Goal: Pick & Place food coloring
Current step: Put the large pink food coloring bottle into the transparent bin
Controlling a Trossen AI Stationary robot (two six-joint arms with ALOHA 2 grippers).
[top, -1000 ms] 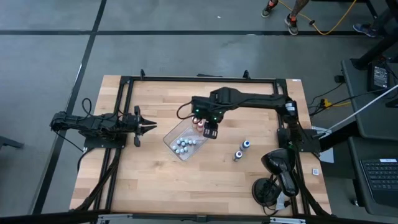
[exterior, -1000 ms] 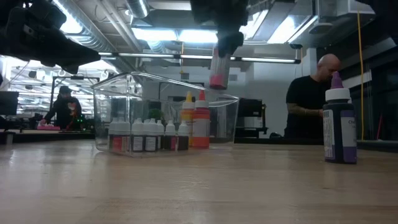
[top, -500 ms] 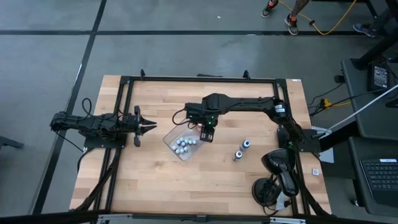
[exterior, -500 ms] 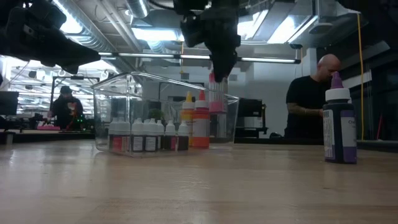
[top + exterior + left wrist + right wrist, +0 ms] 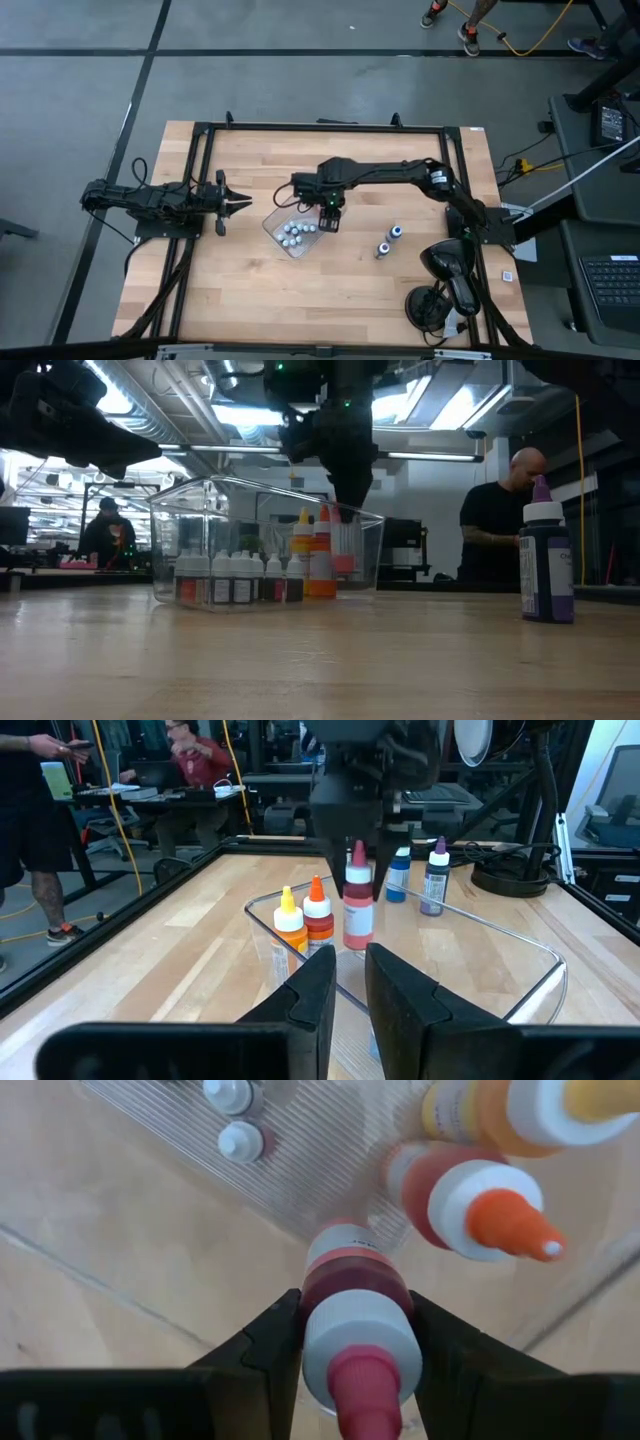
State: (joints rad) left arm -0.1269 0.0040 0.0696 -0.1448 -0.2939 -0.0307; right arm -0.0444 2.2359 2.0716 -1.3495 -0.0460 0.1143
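A clear plastic tray stands mid-table and holds several small white-capped food coloring bottles, a yellow-capped one and an orange-capped one, all upright on its floor. My right gripper is above the tray's right end, shut on a pink-capped bottle. My left gripper waits shut at the table's left side, pointing level at the tray. My right gripper pinches the pink bottle by its white cap, just under the pink nozzle, between its two fingers. The fingers come from above, pointing down. The bottle hangs upright below them, inside the tray's walls and clear of its floor.
A blue-capped bottle and a purple-capped bottle stand on the bare wood to the right of the tray. A black frame runs around the table. People show in the room beyond.
My right gripper has gone down and a little toward the table's left edge, still shut on the pink bottle. The bottle, upright throughout, has sunk from above the tray's rim to between its walls, beside the orange bottle.
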